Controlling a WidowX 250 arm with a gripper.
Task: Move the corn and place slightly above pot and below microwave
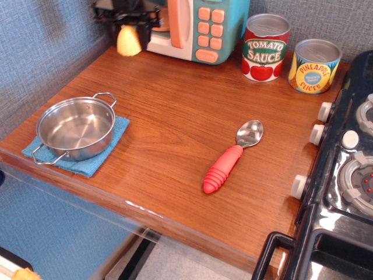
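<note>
The pale-yellow corn hangs between the black fingers of my gripper at the back left, above the table and in front of the teal and cream microwave. The gripper is shut on the corn. The shiny steel pot sits empty on a blue cloth at the front left, well below and to the left of the corn in the view. The arm's upper part is cut off by the top edge.
A red-handled spoon lies at the middle right. A tomato sauce can and a pineapple slices can stand at the back right. A black stove borders the right side. A grey wall runs along the left.
</note>
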